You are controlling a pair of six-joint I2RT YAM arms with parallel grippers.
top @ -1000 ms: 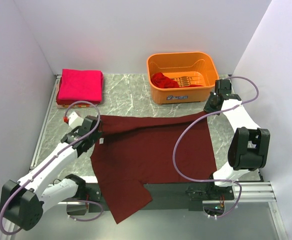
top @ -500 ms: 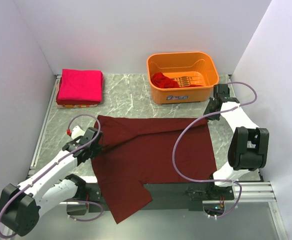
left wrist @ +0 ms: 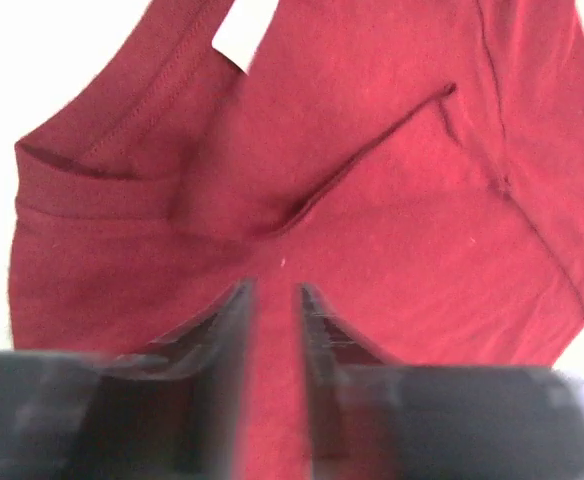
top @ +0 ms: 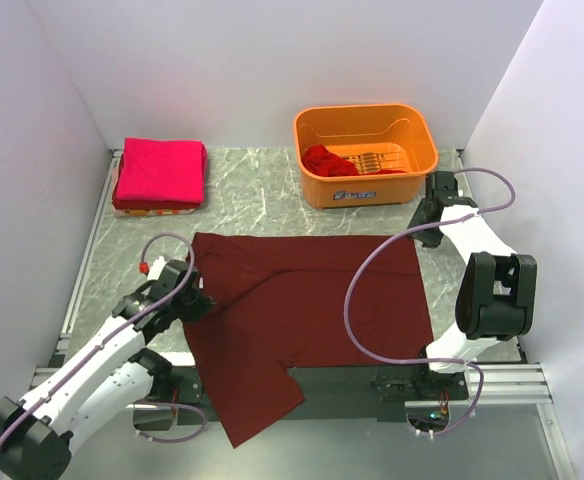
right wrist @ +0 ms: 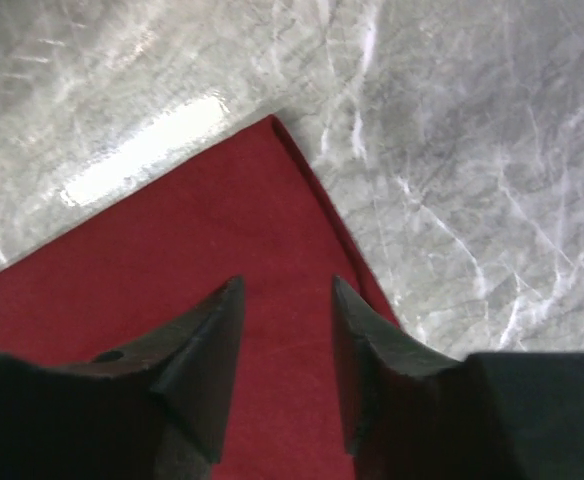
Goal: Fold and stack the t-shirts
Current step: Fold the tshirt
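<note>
A dark maroon t-shirt (top: 307, 300) lies spread flat mid-table, its near part hanging over the front edge. My left gripper (top: 194, 300) hovers over its left side; in the left wrist view the gripper (left wrist: 275, 290) stands open above creased maroon cloth (left wrist: 372, 230) near the collar. My right gripper (top: 424, 225) is at the shirt's far right corner. It shows open (right wrist: 287, 285) in the right wrist view, just above that corner (right wrist: 272, 135), gripping nothing. A folded pink-red t-shirt (top: 160, 172) lies far left. A brighter red t-shirt (top: 327, 160) sits in the basket.
The orange plastic basket (top: 322, 190) stands at the back, right of centre. White walls close in the left, back and right. Marble tabletop (top: 257, 195) shows between the folded shirt and the basket. A white label (left wrist: 244, 30) shows at the maroon collar.
Both grippers were shut on the maroon shirt's far edge and have let go; the edge now lies flat. My left arm has drawn back toward the near left.
</note>
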